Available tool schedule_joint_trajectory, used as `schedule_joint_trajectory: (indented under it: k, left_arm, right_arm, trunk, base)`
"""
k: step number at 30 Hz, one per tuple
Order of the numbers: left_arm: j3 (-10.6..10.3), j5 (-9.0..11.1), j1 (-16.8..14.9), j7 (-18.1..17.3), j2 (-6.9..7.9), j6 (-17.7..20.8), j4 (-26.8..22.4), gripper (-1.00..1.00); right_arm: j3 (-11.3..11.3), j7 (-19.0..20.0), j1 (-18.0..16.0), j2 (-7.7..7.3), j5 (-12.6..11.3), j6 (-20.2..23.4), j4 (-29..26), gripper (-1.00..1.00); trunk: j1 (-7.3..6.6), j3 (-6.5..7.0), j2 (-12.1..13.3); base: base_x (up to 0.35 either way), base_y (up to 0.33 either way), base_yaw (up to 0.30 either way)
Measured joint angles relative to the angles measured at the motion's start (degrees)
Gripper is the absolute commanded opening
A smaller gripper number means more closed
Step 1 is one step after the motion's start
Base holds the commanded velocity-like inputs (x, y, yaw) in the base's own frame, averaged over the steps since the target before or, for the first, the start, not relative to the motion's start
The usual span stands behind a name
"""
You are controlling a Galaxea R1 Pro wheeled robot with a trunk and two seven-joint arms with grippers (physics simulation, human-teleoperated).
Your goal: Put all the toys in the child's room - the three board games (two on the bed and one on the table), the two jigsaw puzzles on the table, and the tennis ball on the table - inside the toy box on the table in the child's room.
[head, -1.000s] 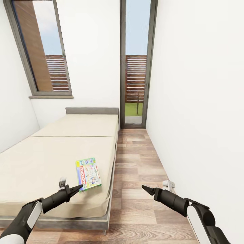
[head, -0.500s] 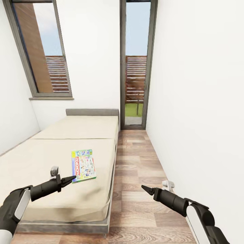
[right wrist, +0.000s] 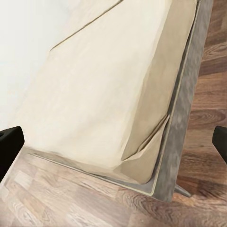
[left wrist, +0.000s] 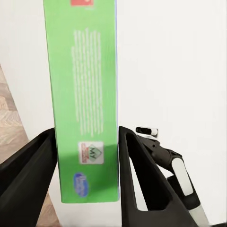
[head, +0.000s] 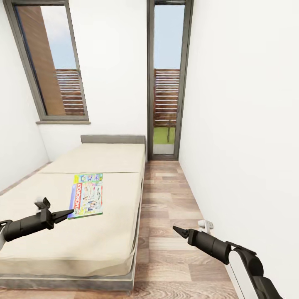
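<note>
Over the bed [head: 83, 236], my left gripper [head: 62, 215] pinches the board game [head: 86, 195] by its edge; my right gripper [head: 179, 231], spread, hangs empty. Delivery to the toy box apparently remains outstanding.

Head and right wrist views share the bed [head: 83, 232].

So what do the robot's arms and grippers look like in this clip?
Both arms have matte black forearms tapering to slim pointed fingers, with glossy white shells further back. The left gripper and right gripper match. In the left wrist view the fingers are tapered black wedges.
</note>
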Motion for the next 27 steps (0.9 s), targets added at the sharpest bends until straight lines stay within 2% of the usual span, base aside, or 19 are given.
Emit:
schedule_joint_trajectory:
  k: [4,12,23,27]
  left_arm:
    - [-1.34,-0.02,-0.01,-1.86,0.75,0.0,0.03,-1.0]
    - [-1.59,0.05,0.01,-3.21,2.51,-0.01,0.01,-1.0]
    - [-1.66,-0.16,0.01,-3.96,2.87,-0.01,0.1,-1.0]
    - [-1.63,-0.14,0.0,-3.98,2.91,-0.01,0.11,-1.0]
  right_arm:
    - [-0.33,0.05,-0.01,-0.02,-0.08,-0.02,-0.02,1.0]
    - [0.09,0.03,-0.01,0.04,-0.11,-0.06,-0.06,1.0]
    - [-0.05,0.0,0.01,0.03,-0.11,-0.06,0.0,1.0]
    - [-0.19,0.05,0.0,-0.11,-0.1,-0.16,-0.02,1.0]
  trunk:
    - [-0.88,0.72,1.6]
    - [-2.64,2.26,4.81]
    - [-5.04,4.32,9.23]
    - [-5.93,5.04,10.83]
  base:
    - [0.0,0.0,0.003]
    - [0.0,0.0,0.191]
    - [-0.029,0.0,0.28]
    - [-0.052,0.0,0.155]
